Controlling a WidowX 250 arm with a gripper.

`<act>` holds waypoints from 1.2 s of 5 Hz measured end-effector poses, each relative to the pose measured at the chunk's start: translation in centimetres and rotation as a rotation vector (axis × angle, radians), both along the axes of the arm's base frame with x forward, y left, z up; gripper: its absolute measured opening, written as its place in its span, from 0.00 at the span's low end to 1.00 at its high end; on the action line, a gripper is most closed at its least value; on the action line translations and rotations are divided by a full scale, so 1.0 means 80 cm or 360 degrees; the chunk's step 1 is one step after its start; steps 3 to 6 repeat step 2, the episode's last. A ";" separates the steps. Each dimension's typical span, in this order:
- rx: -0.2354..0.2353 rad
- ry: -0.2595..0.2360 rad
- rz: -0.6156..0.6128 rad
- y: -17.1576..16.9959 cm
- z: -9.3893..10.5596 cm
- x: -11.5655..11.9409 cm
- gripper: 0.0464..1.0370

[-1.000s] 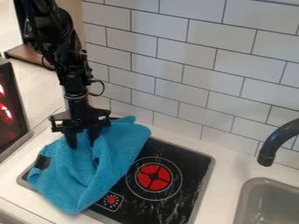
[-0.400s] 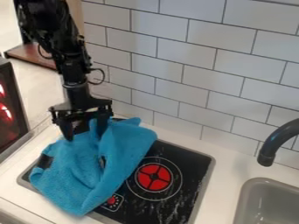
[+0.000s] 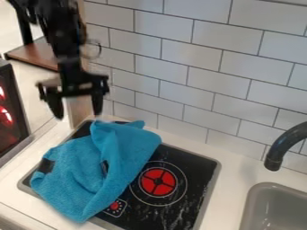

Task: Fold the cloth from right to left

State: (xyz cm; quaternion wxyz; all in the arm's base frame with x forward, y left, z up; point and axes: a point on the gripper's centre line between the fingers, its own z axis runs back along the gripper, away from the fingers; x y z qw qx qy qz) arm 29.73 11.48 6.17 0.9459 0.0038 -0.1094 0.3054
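One blue cloth (image 3: 84,168), long axis pointing toward lower left, fingers (image 3: 97,101) wide apart

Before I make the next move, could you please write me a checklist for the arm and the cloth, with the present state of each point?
1. Gripper open: ok, its fingers are wide apart.
2. Gripper free of the cloth: ok, it hangs above the back edge, holding nothing.
3. Cloth flat: not ok, it is bunched, with a raised fold near the back.
4. Cloth wholly within the stove: not ok, its front corner reaches past the edge.
5. Cloth clear of the sink: ok, bare stove and counter lie between.
6. Layers under the top lying even: cannot tell, they are hidden.
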 end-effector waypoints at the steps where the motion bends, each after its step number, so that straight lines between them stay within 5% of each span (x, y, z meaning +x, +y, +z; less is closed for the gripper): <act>1: -0.0019 -0.0031 0.0007 -0.006 0.017 -0.004 0.96; 2: -0.0159 0.0003 -0.0091 -0.018 0.010 0.003 0.96; 6: -0.0159 0.0003 -0.0091 -0.018 0.010 0.003 0.96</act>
